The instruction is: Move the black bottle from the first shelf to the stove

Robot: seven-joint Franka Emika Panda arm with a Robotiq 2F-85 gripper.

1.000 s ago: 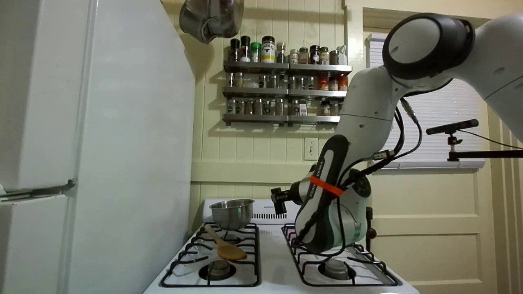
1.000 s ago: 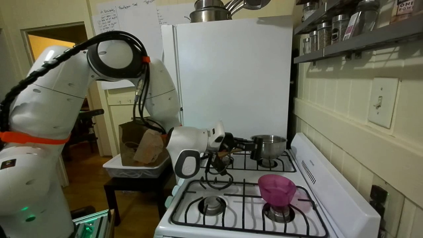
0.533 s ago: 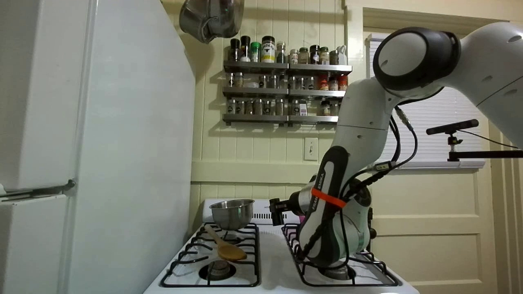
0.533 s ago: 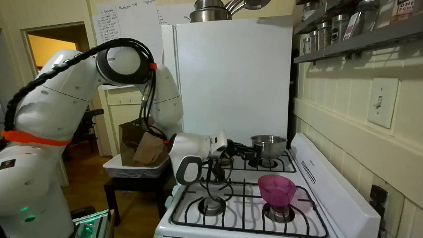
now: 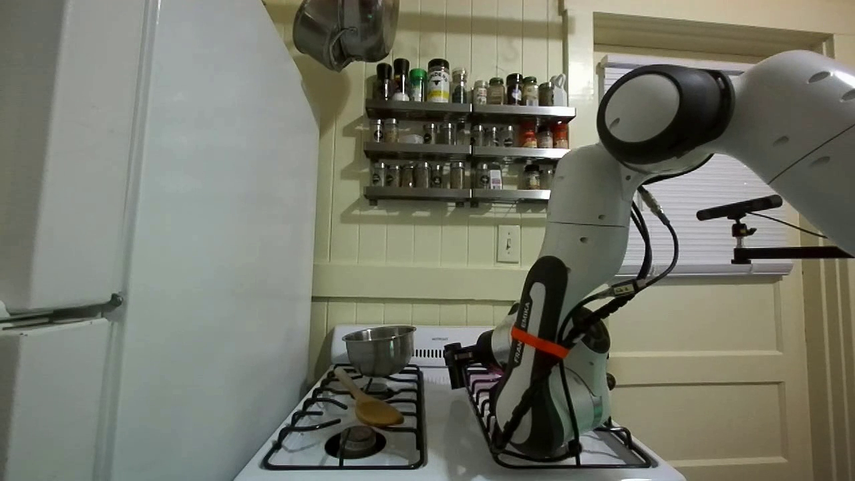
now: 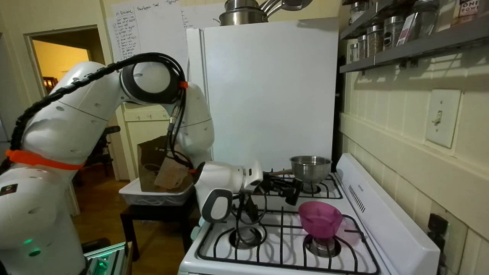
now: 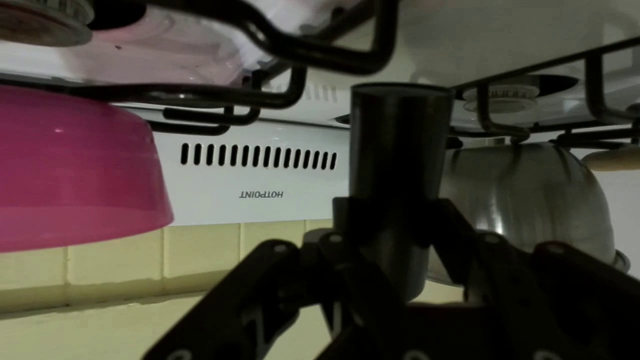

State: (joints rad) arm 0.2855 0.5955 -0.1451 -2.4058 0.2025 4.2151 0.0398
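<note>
Well, the tool [image 7: 392, 220] has the black bottle [image 7: 400, 145] pinched — its dark fingers [image 7: 344, 216] press on both sides, yet in the wrist view tool and bottle blend so closely that their edges are hard to trace. The bottle, leaning slightly, is held over the stove [image 5: 441, 427], well apart from the spice rack [image 5: 418, 151]; whether its lower end touches the stove cannot be told. Seen from the wrist, it shows between the pink bowl [image 7: 75, 170], cut off at the view's edge, and the steel pot [image 7: 530, 200], partly covered by the tool. In an exterior view the arm [image 5: 584, 234] hides nearly all of the bowl and the right end of the rack's lowest tier [image 5: 507, 195]. The wooden spoon [image 5: 377, 412] lies on a grate [image 5: 421, 427] — in an exterior view only its handle [image 6: 282, 172] shows beside the pot.
</note>
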